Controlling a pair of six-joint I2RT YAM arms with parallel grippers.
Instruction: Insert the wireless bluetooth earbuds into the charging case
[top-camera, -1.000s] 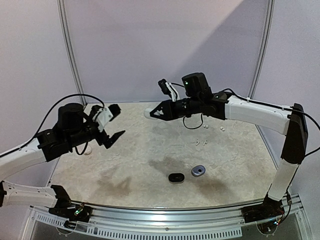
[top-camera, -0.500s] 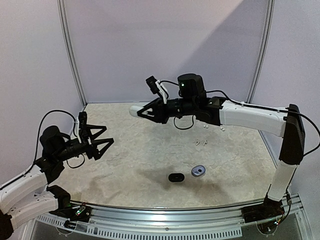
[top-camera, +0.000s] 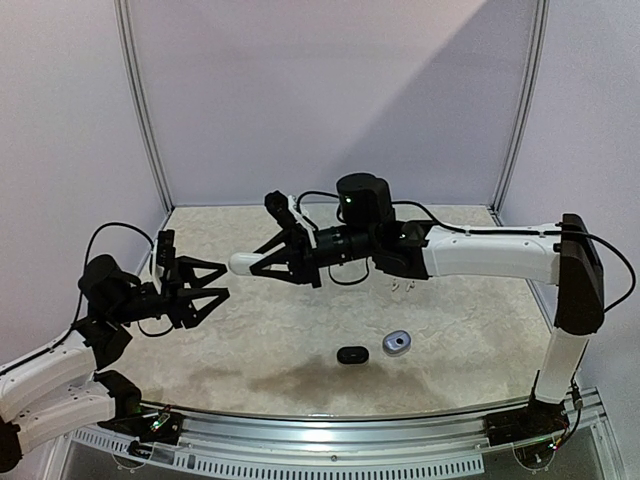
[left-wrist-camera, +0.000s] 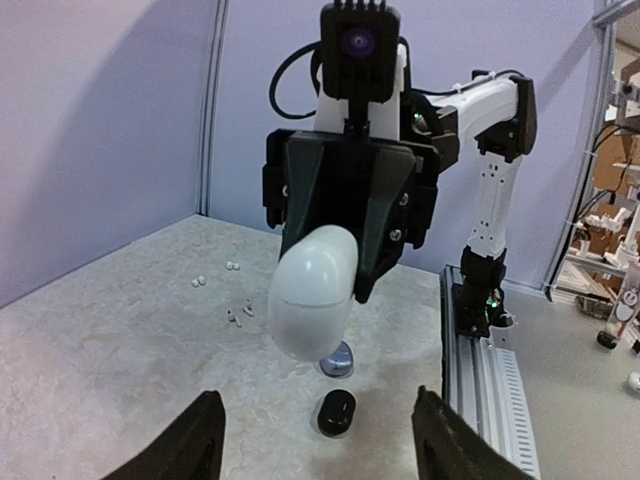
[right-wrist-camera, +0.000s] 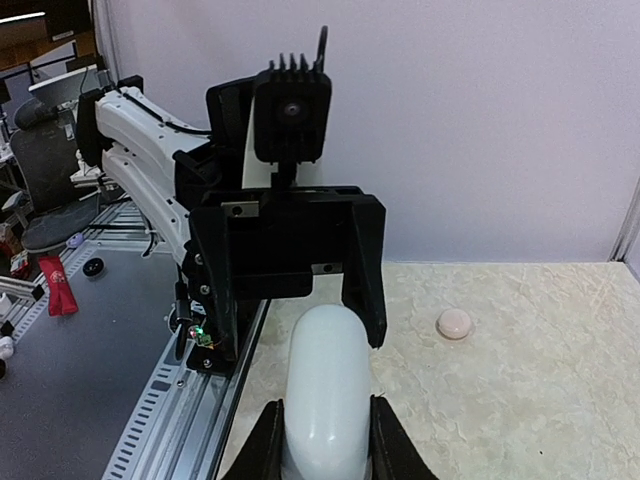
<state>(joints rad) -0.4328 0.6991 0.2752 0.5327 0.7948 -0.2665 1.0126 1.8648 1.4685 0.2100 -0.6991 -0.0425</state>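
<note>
Evidently for a handover, the right gripper (top-camera: 263, 266) pinches the white charging case (left-wrist-camera: 312, 292) by one end, offering it mid-air to the left gripper (top-camera: 223, 280), jaws spread, while the earbuds (left-wrist-camera: 240, 314) lie loose on the table (top-camera: 300, 330) beyond.

- The charging case (left-wrist-camera: 312, 290) sits clasped between the right fingers (right-wrist-camera: 268, 442), above the tabletop (top-camera: 290, 335).
- The left fingers (left-wrist-camera: 195, 445) lie left of it, apart.
- A small case (top-camera: 350, 354) lies just left of a second small case (top-camera: 397, 343).
- Earbuds (left-wrist-camera: 240, 314) lie behind both.
</note>
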